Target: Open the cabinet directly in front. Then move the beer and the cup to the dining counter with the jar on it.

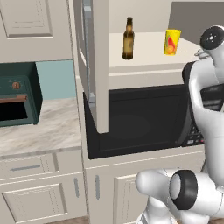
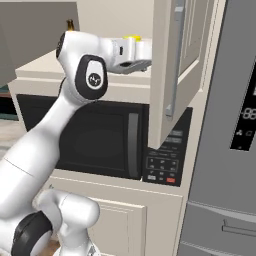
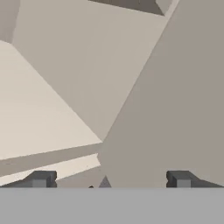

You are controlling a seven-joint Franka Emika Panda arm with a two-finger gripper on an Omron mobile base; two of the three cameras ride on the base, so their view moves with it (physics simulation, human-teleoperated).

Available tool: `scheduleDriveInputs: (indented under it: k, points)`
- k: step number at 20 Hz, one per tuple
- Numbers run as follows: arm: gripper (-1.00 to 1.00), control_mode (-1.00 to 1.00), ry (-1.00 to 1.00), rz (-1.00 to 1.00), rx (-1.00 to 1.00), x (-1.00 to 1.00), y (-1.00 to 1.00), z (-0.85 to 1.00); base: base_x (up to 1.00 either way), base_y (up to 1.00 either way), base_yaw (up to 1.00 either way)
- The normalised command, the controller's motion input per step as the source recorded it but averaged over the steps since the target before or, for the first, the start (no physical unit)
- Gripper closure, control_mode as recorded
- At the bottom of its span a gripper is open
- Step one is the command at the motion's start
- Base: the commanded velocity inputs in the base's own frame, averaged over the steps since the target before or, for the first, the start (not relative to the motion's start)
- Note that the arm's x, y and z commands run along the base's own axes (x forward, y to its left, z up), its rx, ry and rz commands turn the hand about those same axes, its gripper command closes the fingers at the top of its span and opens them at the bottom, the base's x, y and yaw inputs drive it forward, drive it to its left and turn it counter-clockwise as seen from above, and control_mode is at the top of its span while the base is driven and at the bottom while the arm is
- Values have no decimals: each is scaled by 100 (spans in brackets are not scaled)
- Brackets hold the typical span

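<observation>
On the pale shelf (image 1: 148,54) of the open cabinet (image 1: 98,65), the beer (image 1: 128,39) stands upright at left, the cup (image 1: 172,42) well apart at right. Glass bottle, likely heavy, slippery and fragile: grip mid-body. Beside the cup, the claw (image 3: 109,180) gapes wide, empty.

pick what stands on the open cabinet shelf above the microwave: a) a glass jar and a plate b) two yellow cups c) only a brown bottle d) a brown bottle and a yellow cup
d, the left base view shows a brown bottle and a yellow cup standing apart on the pale shelf of the open cabinet, above the black microwave.
</observation>
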Motion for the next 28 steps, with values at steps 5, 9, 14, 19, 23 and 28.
scheduleDriveInputs:
  k: [5, 9, 14, 19, 23, 28]
  points:
    - [-100, -100, 0, 14, 5, -26, 86, 32, 0, 0, 0]
    - [-100, -100, 0, 24, 16, -16, 33, 35, 0, 0, 0]
    - [-100, -100, 1, 29, 27, -7, 0, 3, 0, 0, 0]
    - [-100, -100, 2, 20, 12, -1, -2, -1, 0, 0, 0]
    - [-100, -100, 0, 5, 0, 0, 7, 0, 0, 0, 0]
    - [-100, -100, 0, 13, 0, 0, 74, -3, 0, 0, 0]
